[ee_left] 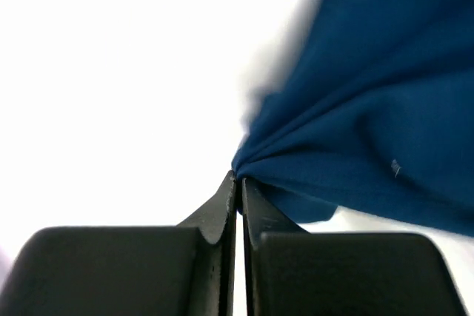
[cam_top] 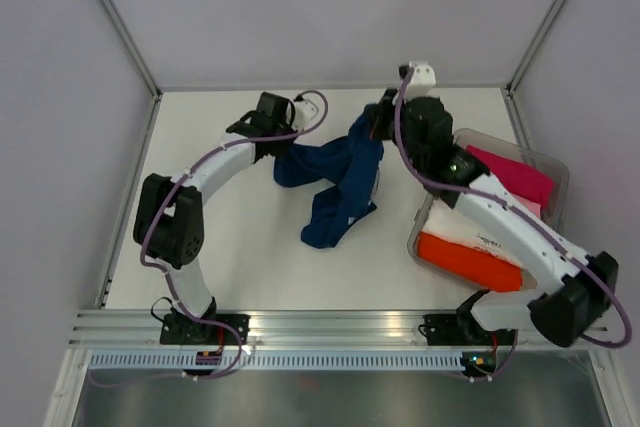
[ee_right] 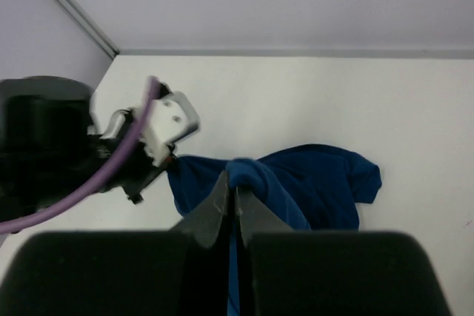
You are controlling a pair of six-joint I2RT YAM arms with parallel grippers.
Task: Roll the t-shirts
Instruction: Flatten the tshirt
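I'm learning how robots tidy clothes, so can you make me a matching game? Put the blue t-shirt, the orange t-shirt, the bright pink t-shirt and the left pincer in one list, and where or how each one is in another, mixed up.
Things:
1. blue t-shirt
2. orange t-shirt
3. bright pink t-shirt
4. left pincer

Where or how:
A. near end of the bin
B. shut on bunched blue cloth
C. far end of the bin
D. outside the bin, over the table

Pairs: 1-D, 2-A, 3-C, 4-B.
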